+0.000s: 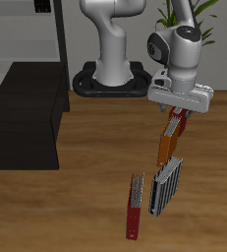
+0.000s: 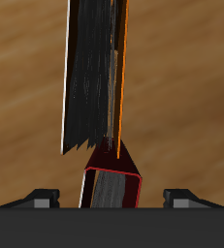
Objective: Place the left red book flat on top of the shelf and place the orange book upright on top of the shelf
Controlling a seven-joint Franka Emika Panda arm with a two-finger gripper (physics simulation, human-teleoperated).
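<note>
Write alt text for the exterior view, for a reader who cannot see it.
A robot arm's pincer hangs over a wooden table, with the orange book upright just below it. A grey striped book and a slim red book lie nearer the front edge; the black shelf stands aside.

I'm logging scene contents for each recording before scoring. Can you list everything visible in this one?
left red book: 1, crimson, directly under the claw, against the orange book
orange book: 1, orange, just in front of the left red book
grey striped book: 1, grey, nearer the table's front edge
slimmer red book: 1, red, beside the grey striped book, nearest the front edge
shelf: 1, matte black, nothing on its top
open-frame shelving: 1, pale, behind the shelf
plant: 1, green, at the back
table: 1, wood brown
arm: 1, white, base at the table's back
claw: 1, open, fingers either side of the left red book
</note>
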